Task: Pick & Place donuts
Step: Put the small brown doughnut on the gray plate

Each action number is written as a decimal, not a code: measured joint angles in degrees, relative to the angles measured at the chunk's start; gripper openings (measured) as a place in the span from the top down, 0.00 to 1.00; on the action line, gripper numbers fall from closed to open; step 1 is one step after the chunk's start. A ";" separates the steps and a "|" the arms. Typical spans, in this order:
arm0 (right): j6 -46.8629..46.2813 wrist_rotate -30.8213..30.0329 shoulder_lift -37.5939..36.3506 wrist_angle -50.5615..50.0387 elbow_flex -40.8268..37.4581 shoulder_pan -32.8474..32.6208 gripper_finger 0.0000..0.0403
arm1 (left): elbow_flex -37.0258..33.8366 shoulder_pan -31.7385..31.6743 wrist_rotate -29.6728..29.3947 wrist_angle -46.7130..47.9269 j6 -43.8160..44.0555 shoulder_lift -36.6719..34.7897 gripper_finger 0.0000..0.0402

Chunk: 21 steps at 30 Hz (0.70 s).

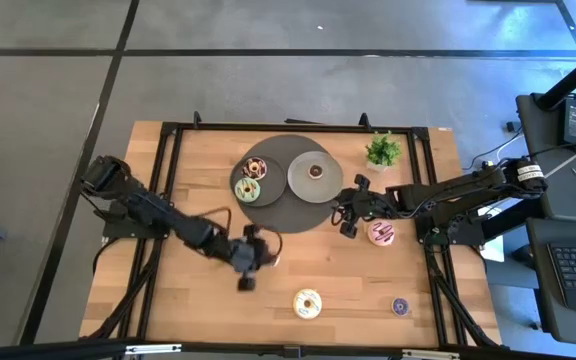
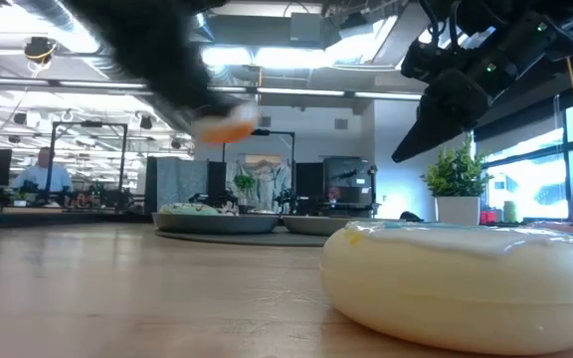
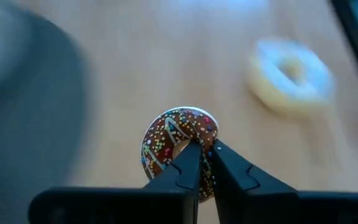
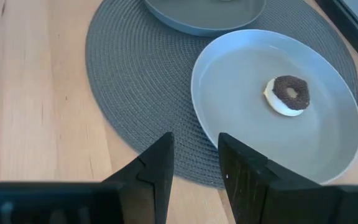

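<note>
Pinching a sprinkled brown donut by its rim between its fingers, the left end effector above the table.

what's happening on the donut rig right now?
The left gripper is shut on a brown sprinkled donut, held over the bare wood near the table's middle. The right gripper is open and empty at the edge of the round grey mat, beside the pink donut. One plate holds a small dark donut; the other plate has a green one and another dark one. The cream donut and the purple one wait on the table.
</note>
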<state>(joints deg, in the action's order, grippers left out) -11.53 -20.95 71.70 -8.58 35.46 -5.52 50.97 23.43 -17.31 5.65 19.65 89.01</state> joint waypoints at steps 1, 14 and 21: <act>0.12 0.01 0.00 0.00 0.00 0.00 0.68 | 0.78 -1.67 -2.30 0.07 -1.72 -0.70 0.94; 3.08 0.02 0.02 -1.05 0.00 0.02 0.68 | 13.35 -28.53 6.37 0.12 -14.90 4.38 0.95; 4.46 0.02 0.02 -4.48 0.02 0.03 0.68 | 17.45 -33.92 9.43 -1.25 -15.49 15.26 0.95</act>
<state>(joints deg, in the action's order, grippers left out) -7.07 -20.93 71.72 -13.06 35.48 -5.49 68.41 -10.49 -7.88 4.41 4.16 104.27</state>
